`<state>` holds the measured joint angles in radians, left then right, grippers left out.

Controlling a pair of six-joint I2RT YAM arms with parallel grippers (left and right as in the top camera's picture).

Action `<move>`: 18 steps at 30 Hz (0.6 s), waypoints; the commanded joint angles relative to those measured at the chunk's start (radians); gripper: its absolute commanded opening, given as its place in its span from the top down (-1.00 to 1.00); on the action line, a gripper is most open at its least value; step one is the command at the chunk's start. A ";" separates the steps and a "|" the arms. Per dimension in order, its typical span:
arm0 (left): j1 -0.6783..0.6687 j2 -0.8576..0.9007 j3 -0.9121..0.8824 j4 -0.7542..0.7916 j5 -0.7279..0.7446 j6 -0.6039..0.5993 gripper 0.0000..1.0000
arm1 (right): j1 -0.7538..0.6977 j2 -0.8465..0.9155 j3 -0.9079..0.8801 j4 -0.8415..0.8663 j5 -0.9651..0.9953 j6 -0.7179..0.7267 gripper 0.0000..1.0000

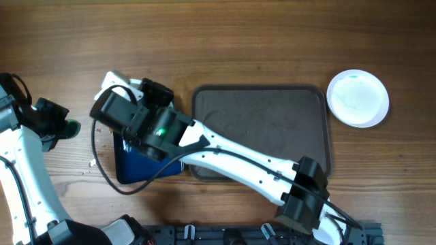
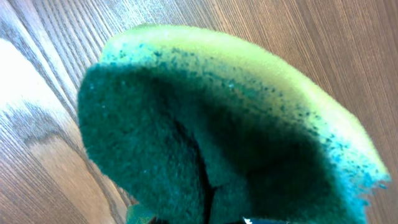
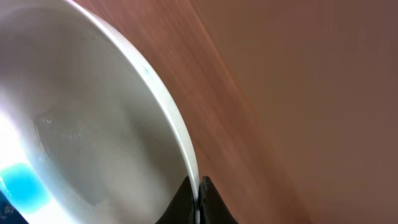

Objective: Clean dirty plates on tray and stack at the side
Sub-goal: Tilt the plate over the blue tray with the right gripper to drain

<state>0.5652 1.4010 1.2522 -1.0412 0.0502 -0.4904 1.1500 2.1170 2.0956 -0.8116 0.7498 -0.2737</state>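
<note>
One plate (image 3: 93, 118) within right pincer (image 3: 198, 194)

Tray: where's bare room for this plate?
The tray is bare through its middle and right, up to the white plate beside it. Its lower left is crowded by the right arm, near the blue tray.

You'll see a green sponge (image 2: 205, 124) above the wooden table (image 1: 238, 41), a blue tray (image 1: 127, 162) partly hidden, and small crumbs (image 1: 90, 163) beside it.

Sponge (image 2: 211, 137): dark green face, yellow-green rim.
Smeared plate (image 3: 93, 124): white, one faint greyish smear.
Side plate (image 1: 357, 99): white.
Tray (image 1: 259, 129): dark grey-brown, scuffed.
Small tray (image 1: 133, 163): glossy dark blue.
Table (image 1: 238, 41): brown wood grain.
</note>
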 commanded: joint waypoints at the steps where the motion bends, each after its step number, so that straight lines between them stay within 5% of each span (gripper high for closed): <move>1: 0.008 -0.010 0.013 0.007 0.001 0.012 0.92 | 0.031 0.004 0.026 0.051 0.076 -0.156 0.90; 10: 0.008 -0.010 0.013 0.006 0.002 0.012 0.92 | 0.043 0.004 0.025 0.217 0.227 -0.485 0.91; 18: 0.008 -0.010 0.013 0.006 0.002 0.012 0.92 | 0.043 0.004 0.025 0.238 0.244 -0.565 0.91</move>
<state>0.5652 1.4014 1.2522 -1.0393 0.0502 -0.4904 1.1946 2.1170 2.0956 -0.5930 0.9463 -0.7746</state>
